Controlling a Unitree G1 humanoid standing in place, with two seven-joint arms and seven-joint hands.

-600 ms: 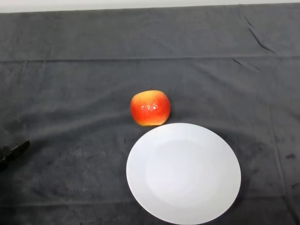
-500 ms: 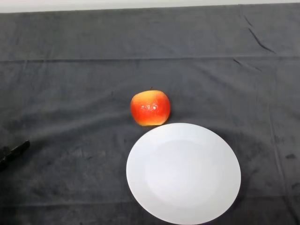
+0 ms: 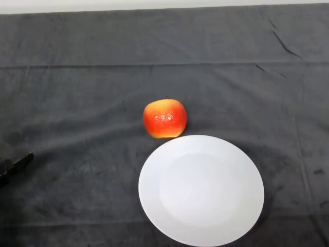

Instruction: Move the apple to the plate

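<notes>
A red and yellow apple stands upright on the dark cloth, just beyond the far left rim of a white plate. The plate holds nothing. Only a black fingertip of my left hand shows at the view's left edge, far to the left of the apple and apart from it. The rest of the hand is out of frame.
The dark cloth covers the whole table, with folds running across the far side and creases at the far right. The table's far edge lies along the top of the view.
</notes>
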